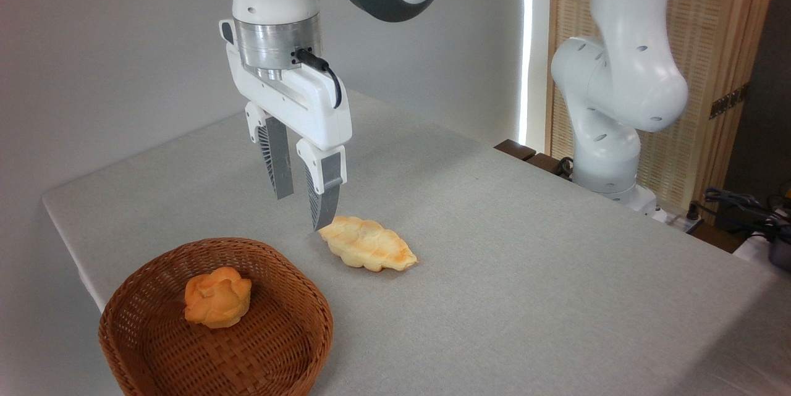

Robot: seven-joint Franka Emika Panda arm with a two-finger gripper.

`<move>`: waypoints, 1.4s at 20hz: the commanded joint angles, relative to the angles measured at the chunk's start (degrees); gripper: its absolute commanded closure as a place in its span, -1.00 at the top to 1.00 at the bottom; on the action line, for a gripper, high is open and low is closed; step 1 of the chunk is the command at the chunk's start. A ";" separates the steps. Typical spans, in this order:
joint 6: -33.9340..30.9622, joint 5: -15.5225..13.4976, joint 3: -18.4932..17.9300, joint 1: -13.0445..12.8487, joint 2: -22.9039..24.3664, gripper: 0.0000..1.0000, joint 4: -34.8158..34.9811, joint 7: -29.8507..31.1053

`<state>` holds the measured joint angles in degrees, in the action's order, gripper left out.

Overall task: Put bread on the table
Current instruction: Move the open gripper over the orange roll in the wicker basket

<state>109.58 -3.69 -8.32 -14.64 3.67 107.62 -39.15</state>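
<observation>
Grey cloth covered the table [525, 272] from its rounded near corner back to a plain pale wall, with a slatted wooden screen off behind the arm's white base. Nothing else stood on it but a wicker basket [290, 346] and a leaf-shaped loaf [368, 243].

Over this hung the jaws [299, 192], parted with a clear gap between the two ribbed fingers and holding nothing. The pale braided loaf lay on the cloth just below and to the right of the lower fingertip, so close that from where I stood I could not tell whether the tip touched its end. The bread [217, 297], the small orange-golden bun with the folded top, sat in the basket, below the jaws and to their left, well apart from them.

As I judged it, the job had hardly started on that bun: it was not yet out of the basket. To do this step well, the jaws would need to swing across over the basket's middle, come straight down clear of the woven rim, and straddle the bun at its widest part. It looked soft and lumpy, so a gentle squeeze low on its sides seemed wiser than pinching the petals on top.
</observation>
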 commanded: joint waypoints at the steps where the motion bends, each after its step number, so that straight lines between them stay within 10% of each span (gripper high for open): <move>1: 1.42 -0.27 -0.11 -0.30 -0.68 1.00 -0.22 0.30; 28: 10.02 0.08 2.25 -1.09 -4.89 1.00 -0.04 0.12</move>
<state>116.53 -3.69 -7.13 -15.41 0.00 107.62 -39.15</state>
